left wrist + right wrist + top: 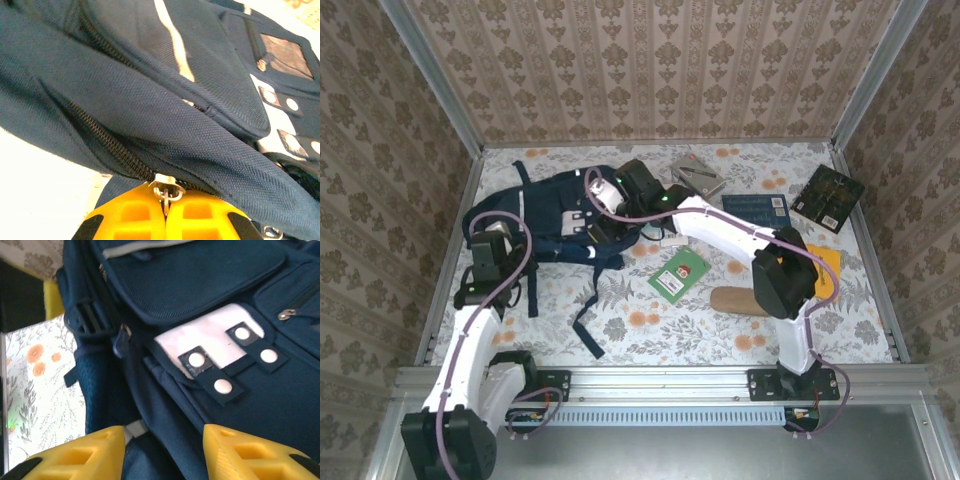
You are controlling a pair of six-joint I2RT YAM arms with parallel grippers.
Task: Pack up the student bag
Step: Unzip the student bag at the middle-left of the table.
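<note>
Toward the upper left of the overhead view, the student bag (560,215) is lying flat on the table (650,335). At the bottom centre of its wrist view, the left gripper (166,196) is pinching the zipper pull (165,184). The right gripper (164,442) is hovering with jaws apart below the white patch (210,340), holding nothing. Opening cleanly probably means drawing along the zipper track (105,145) while the right gripper is pinning the fabric taut.

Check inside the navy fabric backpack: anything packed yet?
Cannot tell: the large navy-blue fabric backpack shows outer fabric alone, interior covered; the left claw pinches its metal zip pull.
</note>
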